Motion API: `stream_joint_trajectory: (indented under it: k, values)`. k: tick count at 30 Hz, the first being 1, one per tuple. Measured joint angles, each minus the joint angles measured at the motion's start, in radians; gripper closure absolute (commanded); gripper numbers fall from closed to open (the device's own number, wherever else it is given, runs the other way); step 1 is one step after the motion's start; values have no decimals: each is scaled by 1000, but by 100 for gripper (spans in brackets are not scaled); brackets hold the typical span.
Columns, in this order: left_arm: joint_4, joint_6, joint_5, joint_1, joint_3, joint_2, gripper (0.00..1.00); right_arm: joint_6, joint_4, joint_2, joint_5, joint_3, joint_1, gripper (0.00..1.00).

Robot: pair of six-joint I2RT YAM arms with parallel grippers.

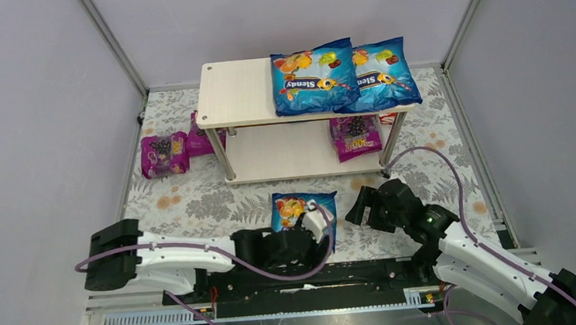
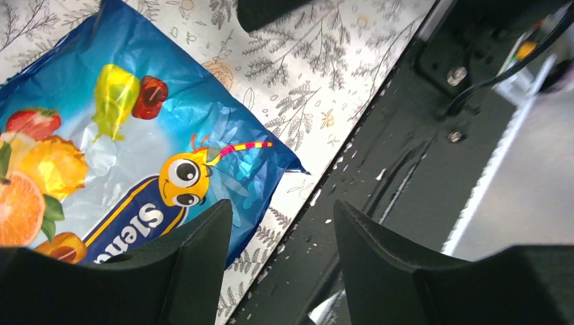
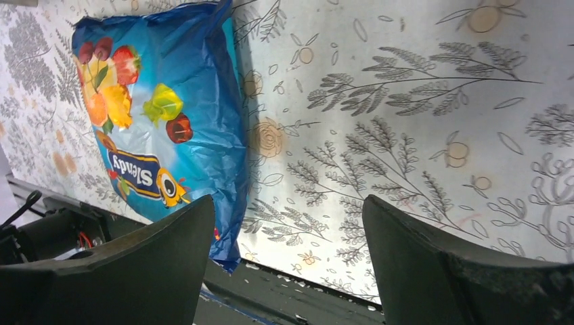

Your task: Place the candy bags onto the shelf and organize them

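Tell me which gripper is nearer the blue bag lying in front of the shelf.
Left. The left gripper hangs over the blue bag at its near right corner; the right gripper stands apart, off to the bag's right.

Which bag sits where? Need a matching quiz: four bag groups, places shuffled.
1. two blue bags
2. third blue bag
3. lone magenta bag
4. two magenta bags

A. lower board of the shelf
B. table, left of the shelf
C. top board of the shelf
D. table, by the left fingers

Pairs: 1-C, 2-D, 3-A, 4-B
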Motion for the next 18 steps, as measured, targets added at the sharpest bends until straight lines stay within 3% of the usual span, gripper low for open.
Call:
stream_joint_trajectory:
  k: [4, 7, 18]
  values:
    - [-6, 111, -92, -85, 43, 124, 37, 0, -41, -32, 32, 0, -2, 13]
    - [-14, 182, -137, -137, 70, 212, 49, 0, -41, -34, 30, 0, -2, 13]
    - [21, 293, -278, -177, 99, 354, 49, 18, -2, -52, -19, -38, -3, 13]
